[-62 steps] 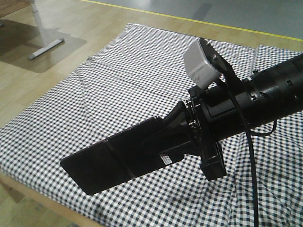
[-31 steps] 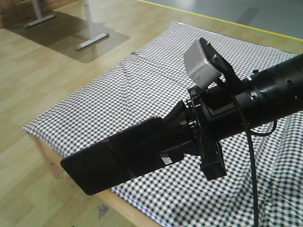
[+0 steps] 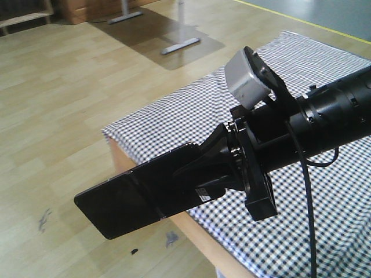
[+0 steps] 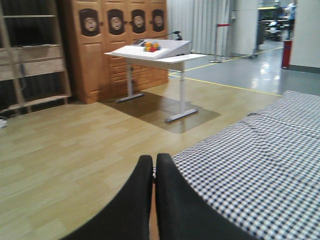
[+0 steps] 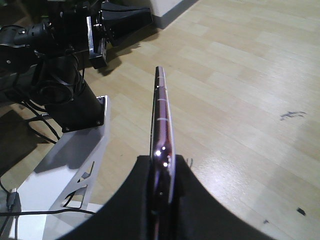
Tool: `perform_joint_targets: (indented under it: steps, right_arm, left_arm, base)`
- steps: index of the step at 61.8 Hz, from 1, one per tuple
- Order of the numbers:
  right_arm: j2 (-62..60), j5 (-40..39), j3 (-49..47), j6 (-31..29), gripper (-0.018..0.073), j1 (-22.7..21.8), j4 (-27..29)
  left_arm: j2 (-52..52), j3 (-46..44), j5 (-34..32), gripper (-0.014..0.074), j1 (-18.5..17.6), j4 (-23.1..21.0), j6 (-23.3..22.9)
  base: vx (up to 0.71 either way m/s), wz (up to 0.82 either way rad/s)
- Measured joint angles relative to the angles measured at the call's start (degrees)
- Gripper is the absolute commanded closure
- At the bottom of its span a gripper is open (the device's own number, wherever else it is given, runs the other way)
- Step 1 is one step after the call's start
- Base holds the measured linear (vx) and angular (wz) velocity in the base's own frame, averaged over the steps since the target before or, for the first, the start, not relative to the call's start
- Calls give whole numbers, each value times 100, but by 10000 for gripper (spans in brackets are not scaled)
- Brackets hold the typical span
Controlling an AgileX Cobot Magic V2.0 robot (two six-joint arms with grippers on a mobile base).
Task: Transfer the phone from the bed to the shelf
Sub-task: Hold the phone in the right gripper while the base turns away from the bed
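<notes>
One phone (image 3: 124, 200) is clamped in the right pincer (image 5: 162, 172) over wood floor (image 3: 58, 116); bed (image 3: 342, 197) at 3 o'clock; left pincer (image 4: 153, 162) pressed together.

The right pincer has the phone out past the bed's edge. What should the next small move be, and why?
Probably carry the phone toward the wooden shelving unit, grip unchanged. The right pincer is shut on it, and it hangs over bare floor beyond the bed, so releasing here would drop it, and no shelf board lies under it yet.
</notes>
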Motion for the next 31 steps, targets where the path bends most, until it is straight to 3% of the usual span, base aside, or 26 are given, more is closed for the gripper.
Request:
perform_joint_targets:
  steps: [31]
  right_arm:
    - [0, 0, 0, 0, 561, 0, 0]
  left_arm:
    - [0, 0, 0, 595, 0, 0, 0]
  base:
    - [-12, 48]
